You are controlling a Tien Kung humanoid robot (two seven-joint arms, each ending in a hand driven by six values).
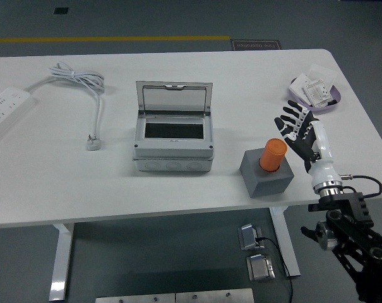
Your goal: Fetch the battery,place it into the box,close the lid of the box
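battery (273,153), orange, is seen upright in a grey holder block (266,173) near the table's (64,183) front edge, top exposed, likely for easy gripping. right hand (300,129) is held just beside it, fingers spread, nothing gripped. box (173,137) is placed left of the block, lid propped open, apparently ready for insertion. left hand is not visible.

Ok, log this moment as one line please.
phase: reach | right hand: open, beside battery, not touching | battery: upright in grey holder | box: lid open
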